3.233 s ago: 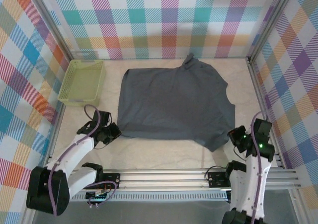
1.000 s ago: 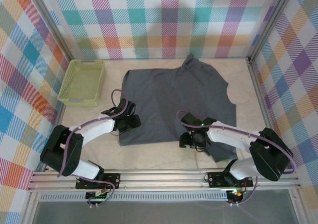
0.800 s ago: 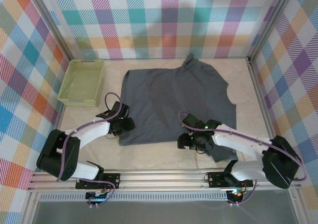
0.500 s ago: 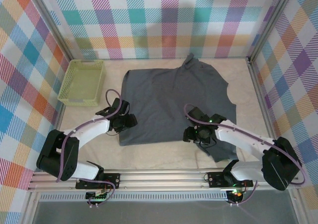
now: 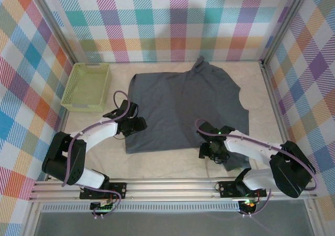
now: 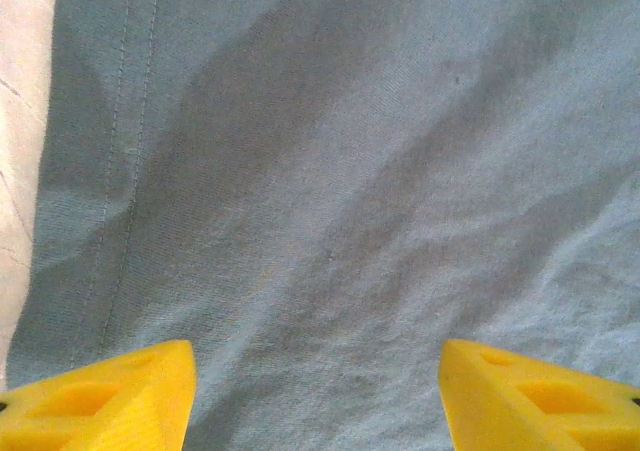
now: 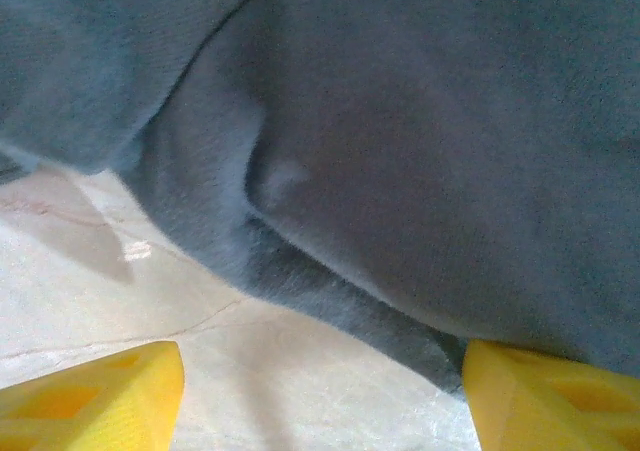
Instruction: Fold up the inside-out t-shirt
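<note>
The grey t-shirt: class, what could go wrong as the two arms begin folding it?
1. The left fingers stand open over flat cloth of the t-shirt, inside its stitched hem; closing there may only pinch a pucker.
2. The right fingers stand open at a rumpled edge; they might catch one layer, skewing the fold.
</note>
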